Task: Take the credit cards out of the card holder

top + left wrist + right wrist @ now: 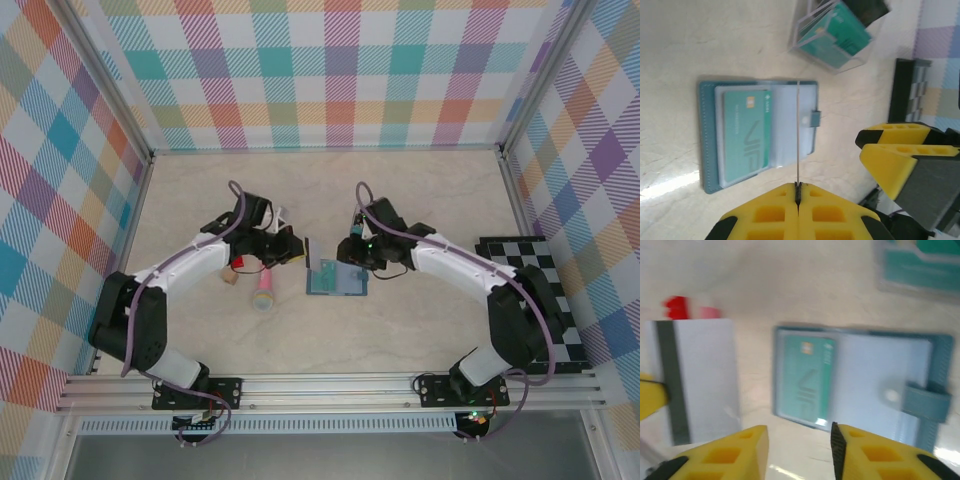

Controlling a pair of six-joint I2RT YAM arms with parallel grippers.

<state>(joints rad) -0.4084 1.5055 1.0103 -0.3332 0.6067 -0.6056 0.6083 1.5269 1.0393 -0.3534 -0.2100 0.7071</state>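
Teal card (746, 132) sits pocketed in the open card holder (703, 140) on the desk (680, 50), the left tool (798, 192) clenches a grey card (700, 380) clear of it, and the right tool (800, 440) hangs released above: one out, at least one left.

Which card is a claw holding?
The pale grey card with a dark stripe, pinched in the left claw; the teal card lies in the open card holder.
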